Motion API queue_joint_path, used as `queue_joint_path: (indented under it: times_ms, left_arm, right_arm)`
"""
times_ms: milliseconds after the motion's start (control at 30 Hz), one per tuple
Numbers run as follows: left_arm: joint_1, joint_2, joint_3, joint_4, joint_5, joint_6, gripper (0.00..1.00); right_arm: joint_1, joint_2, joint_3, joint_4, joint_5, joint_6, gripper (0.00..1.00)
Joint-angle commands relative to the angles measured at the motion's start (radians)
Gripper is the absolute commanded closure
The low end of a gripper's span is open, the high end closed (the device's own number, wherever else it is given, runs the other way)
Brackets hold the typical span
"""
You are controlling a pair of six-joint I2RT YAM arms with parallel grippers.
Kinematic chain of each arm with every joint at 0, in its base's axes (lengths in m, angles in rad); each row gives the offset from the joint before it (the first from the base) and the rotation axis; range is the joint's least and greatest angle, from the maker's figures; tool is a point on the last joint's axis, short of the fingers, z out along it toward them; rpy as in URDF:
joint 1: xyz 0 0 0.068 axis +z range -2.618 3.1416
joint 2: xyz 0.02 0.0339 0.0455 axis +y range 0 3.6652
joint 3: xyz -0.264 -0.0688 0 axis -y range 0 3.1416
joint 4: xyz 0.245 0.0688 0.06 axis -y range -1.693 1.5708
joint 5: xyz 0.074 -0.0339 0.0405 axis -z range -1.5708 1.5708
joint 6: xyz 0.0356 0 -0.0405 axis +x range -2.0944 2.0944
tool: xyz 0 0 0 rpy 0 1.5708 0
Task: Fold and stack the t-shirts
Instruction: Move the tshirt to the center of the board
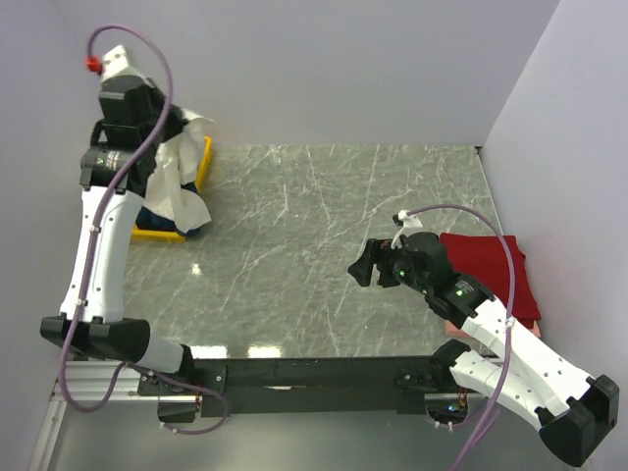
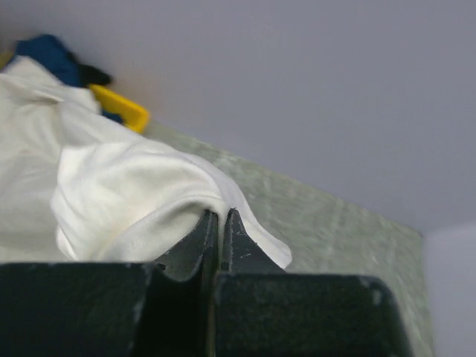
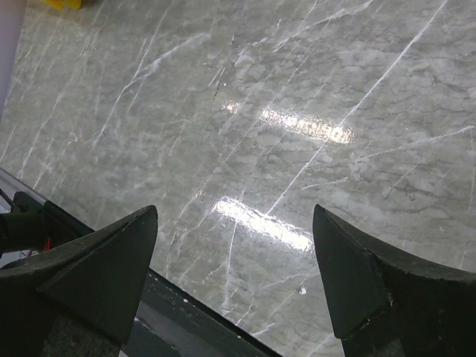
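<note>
At the top view's upper left, the left end effector (image 2: 221, 217) pinched the limp, light cream-white t-shirt (image 1: 179, 182) hanging over the yellow tray (image 1: 205, 157), likely best held by its shoulders, while the right end effector (image 3: 234, 223) gaped wide.

Yellow tray (image 1: 157, 234) at far-left corner of grey marble table (image 1: 314, 226); pale wall (image 1: 343, 69) behind.

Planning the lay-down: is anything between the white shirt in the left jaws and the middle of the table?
Nothing visible lies on that stretch. The white t-shirt hangs from the left gripper over the yellow tray; only the right gripper, jaws open, hovers above the table, right of centre.
</note>
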Motion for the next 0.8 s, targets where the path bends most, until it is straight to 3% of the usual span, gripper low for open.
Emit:
queue_joint_path:
  times_ms: [0,333,600,767]
  left_arm:
    - [-0.115,-0.043,0.043,0.018,0.035,0.024,1.00]
    - [-0.574,-0.028,-0.032,0.106,-0.037,-0.005,1.00]
    - [-0.719,0.211,-0.123,0.249,0.101,-0.098,1.00]
    - [-0.778,0.441,0.050,0.236,0.187,-0.106,1.00]
  right_arm:
    - [0.002,-0.019,0.054,0.007,0.028,-0.015,0.09]
    - [0.000,-0.051,0.080,-0.023,0.073,-0.004,0.09]
    - [0.002,-0.072,0.054,-0.050,0.160,0.051,0.10]
    - [0.002,-0.081,0.034,-0.081,0.203,0.084,0.09]
